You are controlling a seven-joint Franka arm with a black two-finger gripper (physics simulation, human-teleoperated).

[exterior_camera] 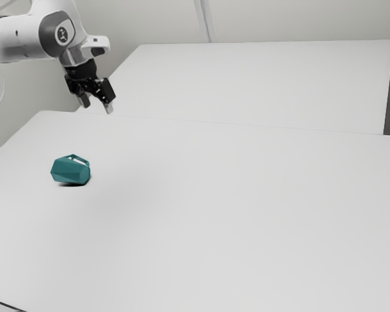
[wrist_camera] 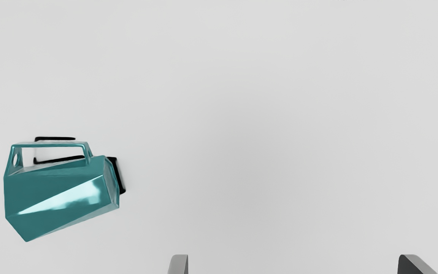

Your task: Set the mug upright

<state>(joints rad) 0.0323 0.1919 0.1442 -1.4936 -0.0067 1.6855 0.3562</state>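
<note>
Mug, teal and faceted, lies on its side on the white table, in the part of it toward the exterior view's left. Its wider end faces that view's left and its narrower end that view's right; I cannot tell for certain which is the mouth. The handle runs lengthwise along the mug's upper side, with a small round hole in its strut by the wider end. Dark shadow shows on the table beside the handle and at the mug's narrower end.

The black gripper is up above the table, higher than the mug and apart from it, a little toward the exterior view's right of it. Its two grey fingers stand wide apart, with bare space between them; it holds nothing. One finger is nearer to the mug than the other, and neither touches it.

The white arm reaches in from the exterior view's left. On its dark grey joint cover, above the mug in the exterior view, is a round badge with a pale mark, too small to read. Farther off than the mug, past the table, a second pale surface stretches before the wall.
</note>
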